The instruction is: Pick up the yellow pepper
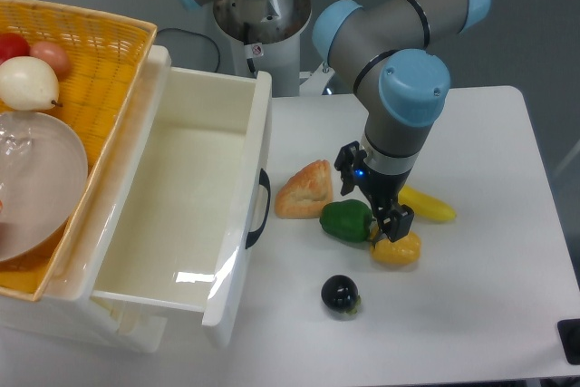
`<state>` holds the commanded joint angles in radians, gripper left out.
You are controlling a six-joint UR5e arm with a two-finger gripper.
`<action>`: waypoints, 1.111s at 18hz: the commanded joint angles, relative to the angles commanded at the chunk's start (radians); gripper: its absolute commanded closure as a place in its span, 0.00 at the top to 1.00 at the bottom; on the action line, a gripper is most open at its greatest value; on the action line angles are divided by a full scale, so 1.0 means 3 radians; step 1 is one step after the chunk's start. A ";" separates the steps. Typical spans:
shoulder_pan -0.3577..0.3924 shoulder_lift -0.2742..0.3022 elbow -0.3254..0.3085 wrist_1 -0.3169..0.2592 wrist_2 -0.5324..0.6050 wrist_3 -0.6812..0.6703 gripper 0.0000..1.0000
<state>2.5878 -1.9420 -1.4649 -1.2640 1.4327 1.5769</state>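
Note:
The yellow pepper (397, 250) is small, rounded and glossy. It lies on the white table (489, 296) right of the green pepper (346, 220). My gripper (388, 228) points down directly over the yellow pepper's top and rear edge, its black fingertips (401, 220) still well above the pepper. The jaws stand a little apart and look open. The pepper still rests on the table. The gripper hides part of the pepper's back.
A yellow banana-shaped item (430, 205) lies just behind the pepper. A bread piece (306, 190) lies left of the green pepper, and a dark round fruit (340, 294) lies in front. A white open bin (237, 265) and a wicker basket (109, 61) stand at left.

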 joint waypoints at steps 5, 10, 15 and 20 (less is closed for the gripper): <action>0.0005 0.0010 -0.0056 0.0005 -0.0020 0.0005 1.00; -0.0005 0.0031 -0.0123 0.0020 -0.0010 -0.0005 1.00; 0.0000 0.0036 -0.0153 0.0026 -0.0005 -0.0036 1.00; -0.0010 0.0061 -0.0230 0.0092 -0.0010 -0.0270 1.00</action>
<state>2.5848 -1.9236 -1.5340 -1.2365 1.4297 1.4960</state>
